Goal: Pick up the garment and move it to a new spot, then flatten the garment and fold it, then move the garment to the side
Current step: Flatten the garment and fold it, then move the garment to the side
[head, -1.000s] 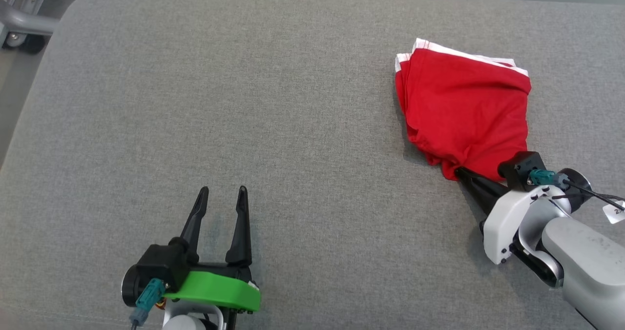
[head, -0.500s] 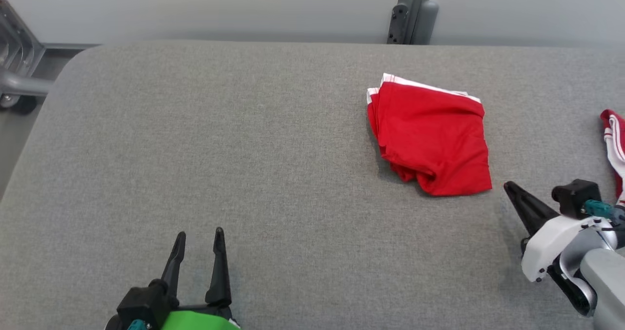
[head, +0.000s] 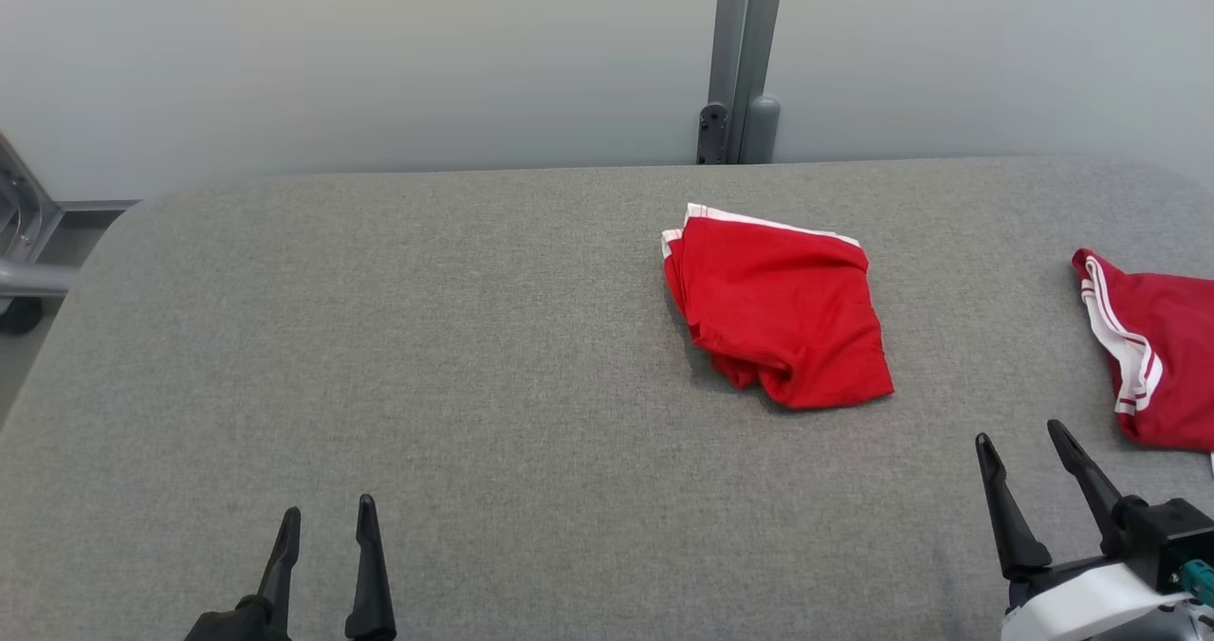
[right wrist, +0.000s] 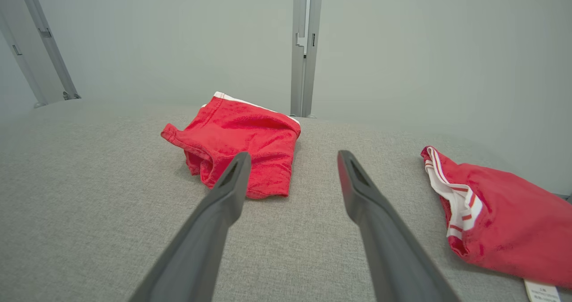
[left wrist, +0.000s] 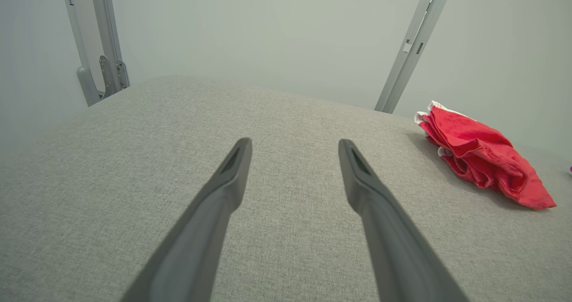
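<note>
At the far left we see a grey metal frame [head: 24,243] beside the table [head: 427,338], whose top is grey cloth with rounded corners; low on the left is the left gripper [head: 328,508], its two fingers spread with nothing between them, over bare table. Past the middle a grey post [head: 740,63] rises against the pale wall [head: 379,53] behind the table's far edge; in front of it and slightly to the right lies the garment [head: 782,314], red with a white band along its far edge, folded into a rumpled square and touched by neither gripper. At the lower right we see the right gripper [head: 1020,434], fingers likewise spread and empty, near the garment but apart from it; at the far right a second garment [head: 1162,357], red with white stripes, lies on the table, cut off by the view's edge; in the right wrist view we see a white label [right wrist: 540,291] at its near corner.
</note>
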